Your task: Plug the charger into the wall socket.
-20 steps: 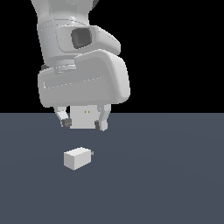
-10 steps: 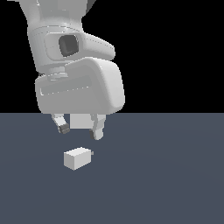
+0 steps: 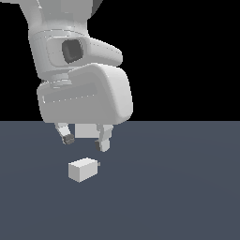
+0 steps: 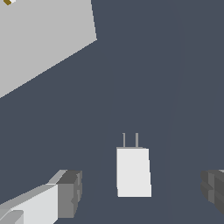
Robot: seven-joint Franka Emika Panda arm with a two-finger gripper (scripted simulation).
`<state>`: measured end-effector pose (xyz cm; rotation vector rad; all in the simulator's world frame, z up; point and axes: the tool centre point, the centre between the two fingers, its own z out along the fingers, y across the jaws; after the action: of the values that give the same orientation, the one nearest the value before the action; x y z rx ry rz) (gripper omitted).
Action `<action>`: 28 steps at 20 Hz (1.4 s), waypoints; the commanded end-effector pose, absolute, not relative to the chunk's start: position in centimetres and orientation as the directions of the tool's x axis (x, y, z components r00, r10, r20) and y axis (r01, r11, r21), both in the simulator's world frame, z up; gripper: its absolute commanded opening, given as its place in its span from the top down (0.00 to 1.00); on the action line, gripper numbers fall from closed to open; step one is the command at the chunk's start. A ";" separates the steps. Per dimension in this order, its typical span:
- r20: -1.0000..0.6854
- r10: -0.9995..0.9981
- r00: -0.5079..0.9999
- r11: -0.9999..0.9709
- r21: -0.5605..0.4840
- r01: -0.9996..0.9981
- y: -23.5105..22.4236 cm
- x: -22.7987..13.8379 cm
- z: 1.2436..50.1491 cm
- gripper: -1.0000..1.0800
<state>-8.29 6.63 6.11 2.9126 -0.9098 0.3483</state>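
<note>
The charger is a small off-white block lying on the dark floor, its two thin prongs showing on one face in the wrist view. My gripper hangs open just above it, with nothing between the fingers. In the wrist view the two dark pads stand on either side of the charger, well apart from it. The wall socket is a white plate behind the gripper, mostly hidden between the fingers. The wrist view shows a large corner of the wall socket, with an orange slot at its edge.
The dark grey floor stretches around the charger. The arm's bulky white body fills the upper part of the exterior view.
The arm has swung and dropped toward the charger, bringing the open fingers nearer to it. The charger has not moved.
</note>
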 end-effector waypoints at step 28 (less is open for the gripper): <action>0.235 -0.553 0.799 -0.822 0.000 -0.569 6.6 -8.4 1.2 1.00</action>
<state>-8.35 6.64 1.20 2.9132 -0.9098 0.3473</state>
